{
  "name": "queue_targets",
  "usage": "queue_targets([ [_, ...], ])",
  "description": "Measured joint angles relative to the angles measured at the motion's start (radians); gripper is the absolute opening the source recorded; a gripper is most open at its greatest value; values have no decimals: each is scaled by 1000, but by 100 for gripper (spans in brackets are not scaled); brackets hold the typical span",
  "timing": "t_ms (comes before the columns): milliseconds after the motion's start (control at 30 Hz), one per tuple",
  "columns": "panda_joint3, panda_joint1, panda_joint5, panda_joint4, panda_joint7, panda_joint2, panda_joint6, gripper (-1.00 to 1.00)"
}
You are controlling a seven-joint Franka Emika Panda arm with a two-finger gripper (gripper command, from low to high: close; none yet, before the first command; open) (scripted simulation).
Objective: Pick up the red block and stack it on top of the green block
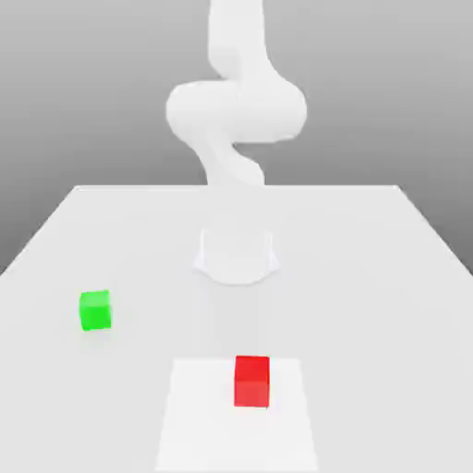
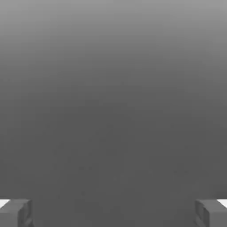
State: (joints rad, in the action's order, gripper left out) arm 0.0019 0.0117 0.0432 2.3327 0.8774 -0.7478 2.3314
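The red block [image 1: 251, 381] sits on the white table near its front edge, a little toward the exterior view's right of centre. The green block [image 1: 94, 310] rests on the table toward the exterior view's left, farther back than the red one and well apart from it. In the hand view my gripper [image 2: 113, 213] is open, its two grey fingertips [image 2: 16, 213] standing far apart with nothing between them, just plain grey background. The white arm [image 1: 236, 111] rises folded above its base, high over the table and far from both blocks.
The arm's round base [image 1: 236, 254] stands at the middle of the table [image 1: 388, 277]. A lighter square patch [image 1: 212, 425] marks the tabletop under the red block. The table's edges run along the back and both sides.
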Motion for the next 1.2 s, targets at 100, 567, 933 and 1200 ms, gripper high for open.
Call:
queue_targets([
  [100, 9, 15, 51, 40, 99, 66, 38, 0],
  [567, 125, 87, 203, 219, 596, 361, 204, 0],
  [933, 243, 155, 170, 364, 1096, 584, 351, 0],
  [1200, 271, 204, -32, 462, 1561, 744, 469, 0],
])
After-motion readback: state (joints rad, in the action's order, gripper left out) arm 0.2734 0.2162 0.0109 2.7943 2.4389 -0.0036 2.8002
